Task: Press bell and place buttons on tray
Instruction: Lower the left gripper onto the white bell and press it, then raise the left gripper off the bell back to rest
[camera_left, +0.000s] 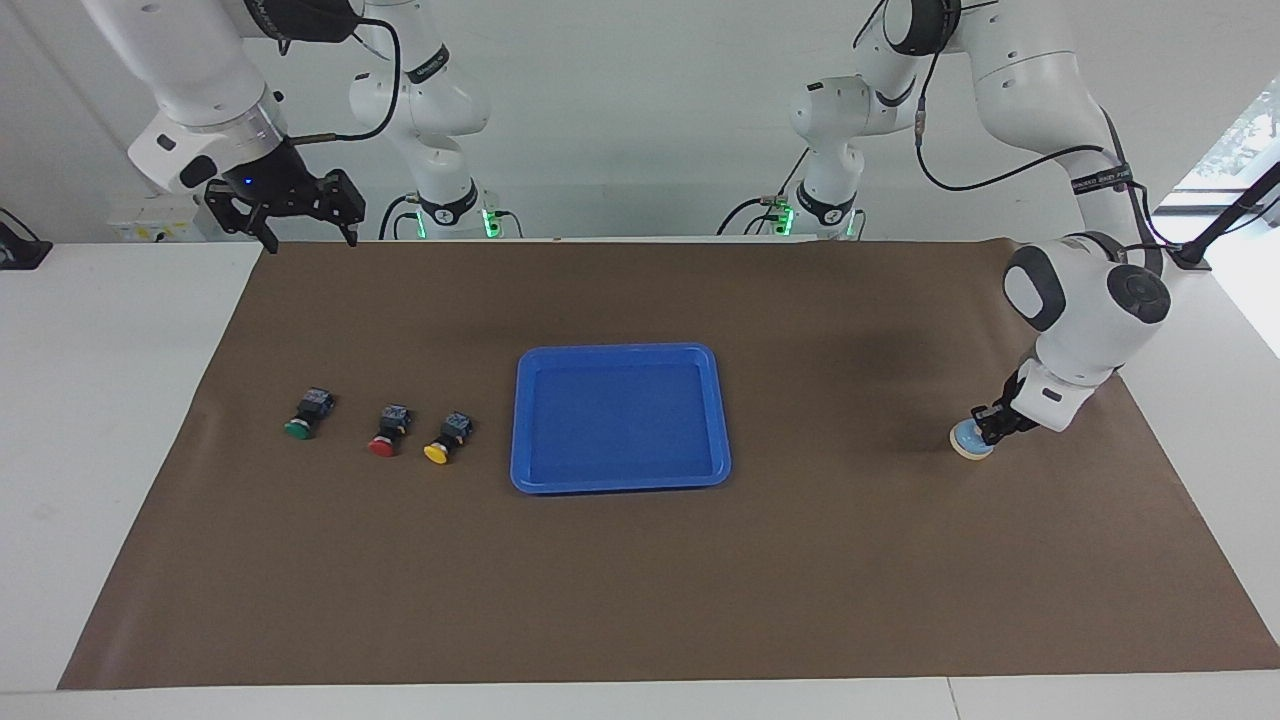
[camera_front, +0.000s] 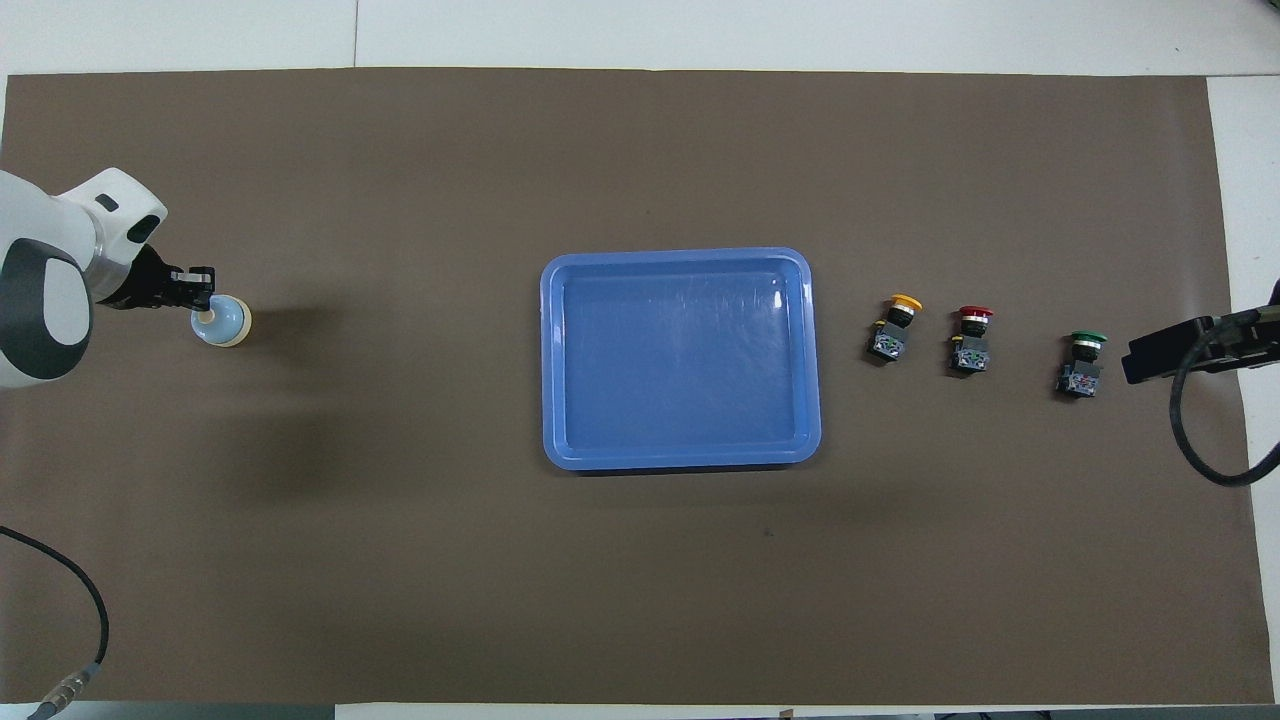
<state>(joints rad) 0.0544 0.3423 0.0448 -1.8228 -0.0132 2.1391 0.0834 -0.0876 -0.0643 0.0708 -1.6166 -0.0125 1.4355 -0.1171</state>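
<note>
The light-blue bell (camera_left: 967, 439) (camera_front: 226, 322) sits on the brown mat toward the left arm's end of the table. My left gripper (camera_left: 986, 421) (camera_front: 201, 293) is shut, its tips down on the bell's top, hiding the knob in the facing view. The blue tray (camera_left: 620, 482) (camera_front: 681, 457) lies bare at mid-table. The green (camera_left: 305, 413) (camera_front: 1081, 362), red (camera_left: 388, 430) (camera_front: 971, 338) and yellow (camera_left: 447, 437) (camera_front: 894, 326) buttons lie in a row toward the right arm's end. My right gripper (camera_left: 297, 238) waits open, raised over the middle of the mat's right edge.
A brown mat (camera_left: 640, 600) (camera_front: 640, 560) covers most of the white table. Black cables hang by the left arm (camera_front: 70, 640) and the right arm (camera_front: 1200, 440).
</note>
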